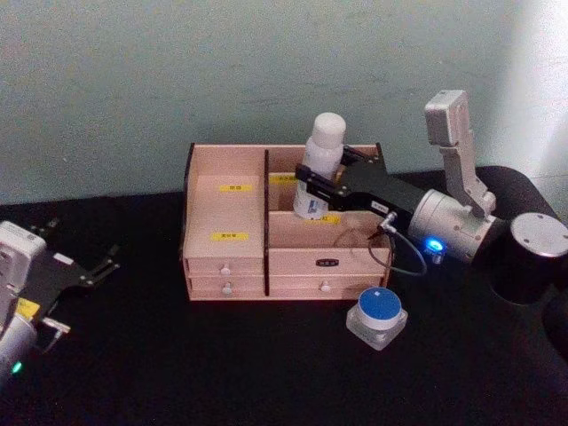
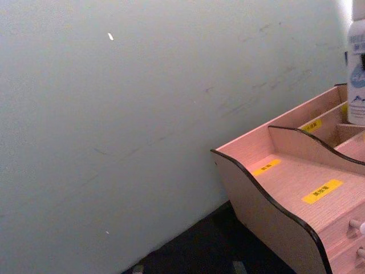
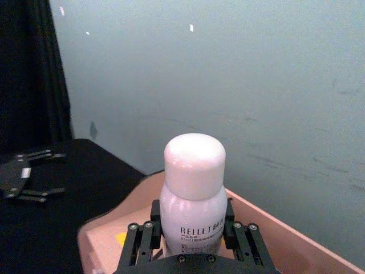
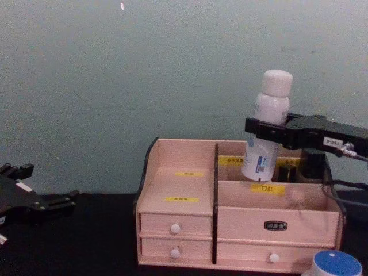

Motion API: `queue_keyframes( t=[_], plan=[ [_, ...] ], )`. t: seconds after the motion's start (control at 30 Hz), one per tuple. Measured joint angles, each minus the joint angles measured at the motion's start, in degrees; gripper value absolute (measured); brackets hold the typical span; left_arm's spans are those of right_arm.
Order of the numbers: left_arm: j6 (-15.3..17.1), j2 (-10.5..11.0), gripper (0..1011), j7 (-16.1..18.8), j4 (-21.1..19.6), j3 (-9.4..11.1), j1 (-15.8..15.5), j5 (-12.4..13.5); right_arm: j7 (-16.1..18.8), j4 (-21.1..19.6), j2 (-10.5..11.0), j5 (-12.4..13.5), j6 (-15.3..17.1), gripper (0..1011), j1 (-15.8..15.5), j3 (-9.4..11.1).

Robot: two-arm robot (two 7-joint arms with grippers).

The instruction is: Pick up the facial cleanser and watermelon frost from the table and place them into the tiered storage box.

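Fingers [image 3: 141, 242] of the right gripper [image 1: 312, 188] are clamped on either side of the facial cleanser [image 1: 321, 158], gripping the white bottle around the middle of its body with the rounded cap standing clear above them. From where I stand the bottle leans slightly and sits over the right rear compartment of the tiered storage box [image 1: 224, 266], its base still above the labelled divider. It does not yet rest on the compartment floor. The right arm reaches in from the right side, over the box's right wall. The watermelon frost [image 1: 377, 317], with its blue lid up, sits on the black table [image 1: 222, 355] just in front of the box's right front corner, apart from it. The left gripper [image 1: 84, 244] lies off to the left over the table, well apart from the box, fingers spread and holding nothing.
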Motion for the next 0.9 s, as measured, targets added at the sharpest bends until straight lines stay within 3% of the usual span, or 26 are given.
queue_keyframes(
  t=[0.17, 0.9],
  plan=[
    [0.0, 0.0, 1001, 0.0, 0.0, 0.0, 0.0, 0.0, 0.7, 5.3, -2.2, -1.3, -1.1, 594, 3.2, -0.2],
    [0.0, 0.0, 1001, 0.0, 0.0, 0.0, 0.0, 0.0, 1.8, 18.3, -7.5, -4.9, -3.9, 594, 9.7, 0.8]
  ],
)
